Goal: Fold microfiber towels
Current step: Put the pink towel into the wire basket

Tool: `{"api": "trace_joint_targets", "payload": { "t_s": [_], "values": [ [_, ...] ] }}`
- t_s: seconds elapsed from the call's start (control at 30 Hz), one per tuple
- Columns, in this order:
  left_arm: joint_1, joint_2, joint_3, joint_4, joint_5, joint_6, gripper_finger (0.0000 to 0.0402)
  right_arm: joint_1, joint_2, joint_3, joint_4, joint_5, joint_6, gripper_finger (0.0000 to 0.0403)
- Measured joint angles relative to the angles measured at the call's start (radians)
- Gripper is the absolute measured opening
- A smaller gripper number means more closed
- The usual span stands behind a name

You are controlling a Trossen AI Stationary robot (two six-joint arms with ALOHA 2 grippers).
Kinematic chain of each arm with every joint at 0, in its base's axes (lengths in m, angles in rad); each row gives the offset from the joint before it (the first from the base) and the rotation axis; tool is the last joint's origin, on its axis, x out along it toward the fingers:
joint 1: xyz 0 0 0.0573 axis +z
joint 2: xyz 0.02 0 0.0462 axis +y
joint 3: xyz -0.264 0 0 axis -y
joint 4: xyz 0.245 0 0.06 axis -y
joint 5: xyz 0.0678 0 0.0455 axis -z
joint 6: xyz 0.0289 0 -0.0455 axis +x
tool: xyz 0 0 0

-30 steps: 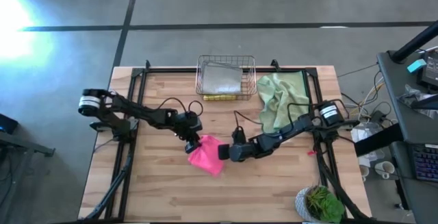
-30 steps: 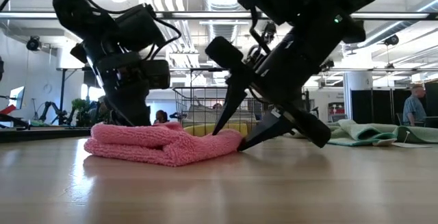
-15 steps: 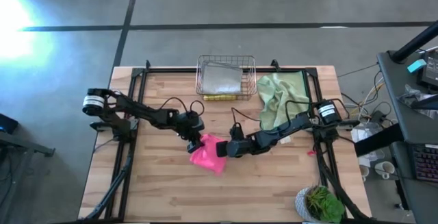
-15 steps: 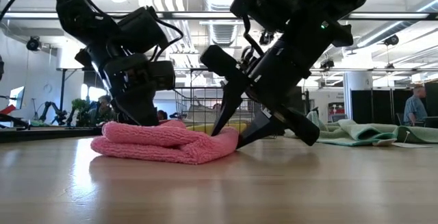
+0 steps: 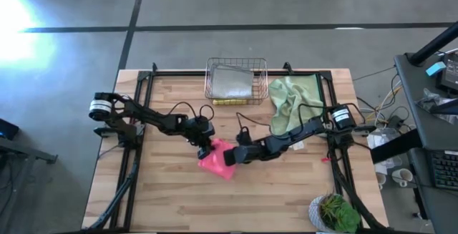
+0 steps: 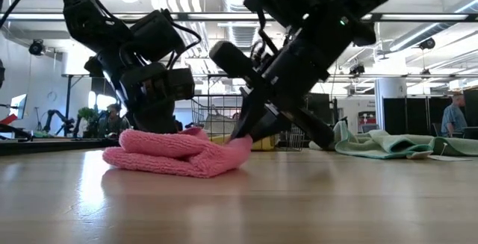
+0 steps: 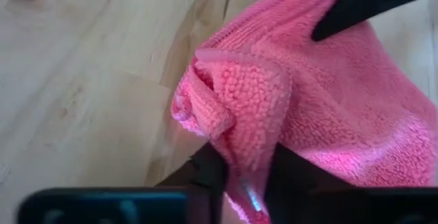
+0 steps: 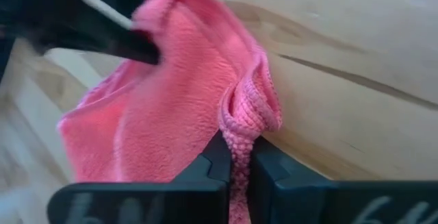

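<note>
High view: a wooden table (image 5: 172, 198) seen from straight above, with two dark robot arms reaching toward its middle. A hot pink towel (image 5: 216, 159) lies bunched near the table's centre, and both grippers meet at it. The left gripper (image 5: 206, 147) comes in from the left and is clenched on the towel's left edge. The right gripper (image 5: 232, 156) comes in from the right and is pinched tight on the opposite edge.

At the far edge of the table stands a copper wire basket (image 5: 235, 66) holding a folded light grey towel (image 5: 231, 84), with a strip of yellow towel (image 5: 228, 102) showing just under the basket's near rim. To the right of the basket lies a crumpled pale green towel (image 5: 290, 105) (spread loosely, not folded). A small potted plant (image 5: 333, 212) sits at the table's near right corner.

From table height, the pink towel rests on the wood as a low, rumpled roll, with a gripper pressing into each end. The left wrist camera shows a fold of pink cloth squeezed between that arm's two dark fingers (image 7: 291, 172). The right wrist camera shows a thin pink ridge clamped between its fingers (image 8: 270, 166), which nearly touch.
</note>
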State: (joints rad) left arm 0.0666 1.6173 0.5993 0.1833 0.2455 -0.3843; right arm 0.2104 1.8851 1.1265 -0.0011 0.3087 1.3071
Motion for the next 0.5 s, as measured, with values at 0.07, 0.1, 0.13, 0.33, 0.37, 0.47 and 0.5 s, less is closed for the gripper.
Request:
{"api": "trace_joint_targets", "payload": {
  "t_s": [0.07,0.1,0.13,0.33,0.37,0.47,0.5],
  "values": [
    [0.0,0.0,0.001,0.001,0.005,-0.001,0.0027,-0.001,0.0,0.02,-0.01,0.006,-0.027,0.0011],
    [-0.001,0.0,0.001,0.005,0.007,-0.001,0.0014,-0.002,0.0,0.031,-0.028,0.007,-0.042,0.001],
    [-0.001,-0.003,0.001,0.012,0.007,-0.002,0.0008,-0.004,0.0,0.044,-0.055,0.009,-0.05,0.001],
    [0.0,-0.033,0.006,0.016,0.008,-0.005,0.0007,-0.011,-0.001,0.131,-0.259,0.017,-0.104,0.0009],
    [-0.001,-0.043,0.006,0.016,0.008,-0.008,0.0005,-0.011,-0.002,0.148,-0.281,0.017,-0.116,0.0009],
    [0.0,-0.069,0.006,0.017,0.009,-0.038,0.0003,-0.011,-0.004,0.203,-0.333,0.021,-0.154,0.0009],
    [0.0,-0.079,0.006,0.016,0.009,-0.045,0.0003,-0.012,-0.004,0.223,-0.356,0.029,-0.166,0.0009]
  ]
}}
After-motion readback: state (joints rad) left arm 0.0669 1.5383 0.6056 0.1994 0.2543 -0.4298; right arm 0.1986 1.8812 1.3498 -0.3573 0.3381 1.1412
